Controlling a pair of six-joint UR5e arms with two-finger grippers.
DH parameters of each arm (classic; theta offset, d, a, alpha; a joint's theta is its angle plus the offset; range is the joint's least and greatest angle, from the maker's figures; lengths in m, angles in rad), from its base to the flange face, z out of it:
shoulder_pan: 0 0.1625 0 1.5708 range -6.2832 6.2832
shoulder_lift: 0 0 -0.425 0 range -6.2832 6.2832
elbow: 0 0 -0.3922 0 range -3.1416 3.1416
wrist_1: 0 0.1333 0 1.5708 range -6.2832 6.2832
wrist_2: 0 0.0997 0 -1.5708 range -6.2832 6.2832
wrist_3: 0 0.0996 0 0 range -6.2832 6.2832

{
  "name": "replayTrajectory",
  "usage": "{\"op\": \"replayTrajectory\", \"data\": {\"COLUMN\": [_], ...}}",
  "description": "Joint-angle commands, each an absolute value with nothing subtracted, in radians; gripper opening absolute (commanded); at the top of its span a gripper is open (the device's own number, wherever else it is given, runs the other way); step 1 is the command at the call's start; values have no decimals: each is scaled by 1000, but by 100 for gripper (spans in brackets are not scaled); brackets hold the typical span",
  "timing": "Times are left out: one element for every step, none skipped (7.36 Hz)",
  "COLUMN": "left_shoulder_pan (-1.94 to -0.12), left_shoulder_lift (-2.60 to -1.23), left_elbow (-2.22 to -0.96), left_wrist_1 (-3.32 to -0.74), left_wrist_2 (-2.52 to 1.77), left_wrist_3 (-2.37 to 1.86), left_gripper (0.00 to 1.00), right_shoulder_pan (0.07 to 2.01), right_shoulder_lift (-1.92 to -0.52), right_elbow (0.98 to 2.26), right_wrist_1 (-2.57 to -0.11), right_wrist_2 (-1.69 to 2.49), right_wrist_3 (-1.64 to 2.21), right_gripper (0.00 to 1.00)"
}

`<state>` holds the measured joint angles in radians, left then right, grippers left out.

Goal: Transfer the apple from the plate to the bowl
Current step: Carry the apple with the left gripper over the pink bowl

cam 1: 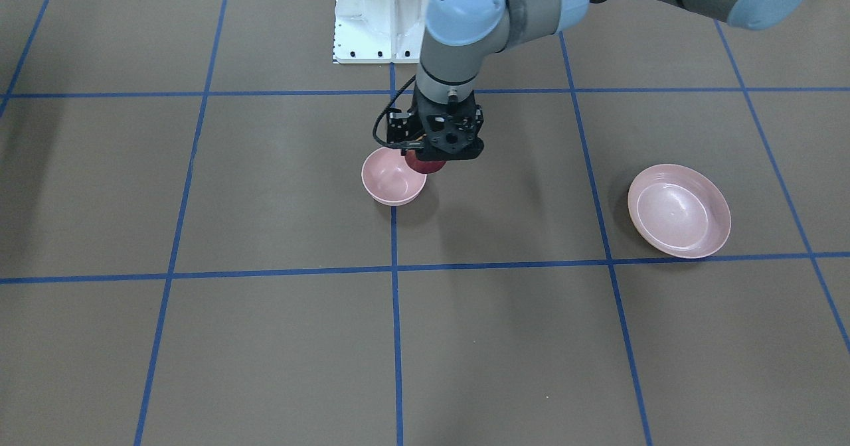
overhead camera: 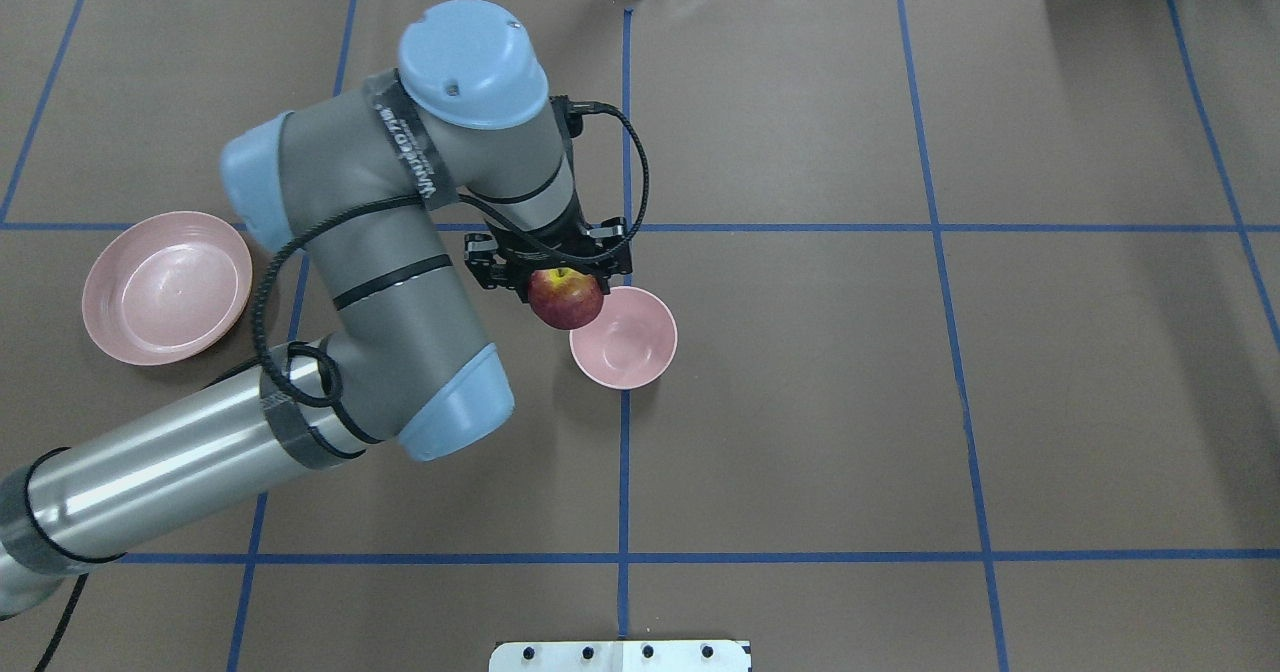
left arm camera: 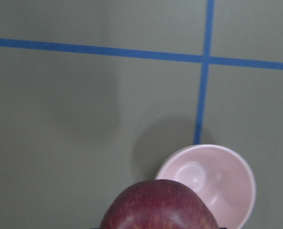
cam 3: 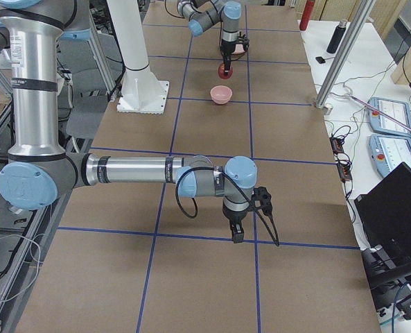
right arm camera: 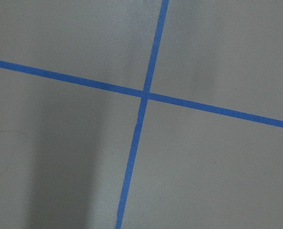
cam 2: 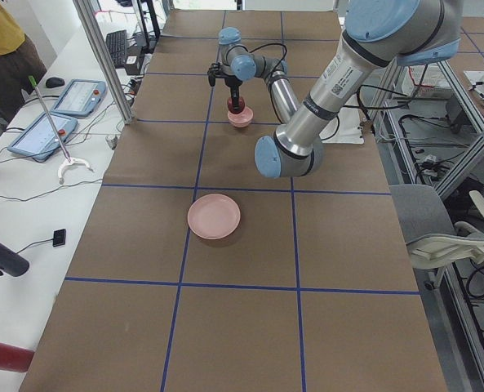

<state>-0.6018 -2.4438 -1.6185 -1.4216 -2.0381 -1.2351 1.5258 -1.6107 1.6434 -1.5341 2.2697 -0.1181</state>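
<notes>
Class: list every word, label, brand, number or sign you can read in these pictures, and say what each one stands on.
No text can be read with confidence.
White lettering on a black band round the left arm: too blurred to read.
Dark lettering down the right arm: too small to read.
apple, bowl, plate: no markings show.

My left arm (overhead camera: pixel 380 282) reaches in from the left, elbow bent, wrist pointing straight down. My left pincer (overhead camera: pixel 562 277) is clamped on the apple (overhead camera: pixel 566 298), held in the air. My right arm (cam 3: pixel 136 170) stretches out level far to the right. My right pincer (cam 3: pixel 237 234) points down, and its jaw state is unclear.
</notes>
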Motion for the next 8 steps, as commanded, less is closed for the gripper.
{"op": "replayTrajectory", "data": {"left_shoulder_pan": [-543, -532, -523, -523, -523, -523, -523, -523], "left_shoulder_lift": [-2479, -2479, -2482, -2485, -2480, -2479, -2479, -2479], "left_elbow": [-1533, -1499, -1470, -1439, -1422, -1420, -1416, -1413], "left_wrist_1": [-1468, -1511, -1558, -1596, -1614, -1614, -1614, -1614], "left_wrist_2": [-1961, -1957, -1957, -1957, -1957, -1957, -1956, -1956], "left_wrist_3": [-1264, -1288, -1293, -1305, -1304, -1301, -1301, -1299], "left_gripper": [36, 36, 36, 36, 36, 37, 39, 47], "right_shoulder_pan": [1525, 1525, 1525, 1525, 1525, 1525, 1525, 1523], "right_shoulder_lift": [-1611, -1611, -1611, -1611, -1611, -1611, -1611, -1611], "right_elbow": [1640, 1638, 1638, 1637, 1635, 1635, 1635, 1635], "right_wrist_1": [-1534, -1534, -1534, -1534, -1532, -1532, -1532, -1532], "right_wrist_2": [2270, 2272, 2272, 2272, 2272, 2272, 2272, 2272], "right_wrist_3": [-118, -118, -118, -118, -118, -118, -118, -118], "right_gripper": [100, 100, 100, 100, 100, 100, 100, 100]}}
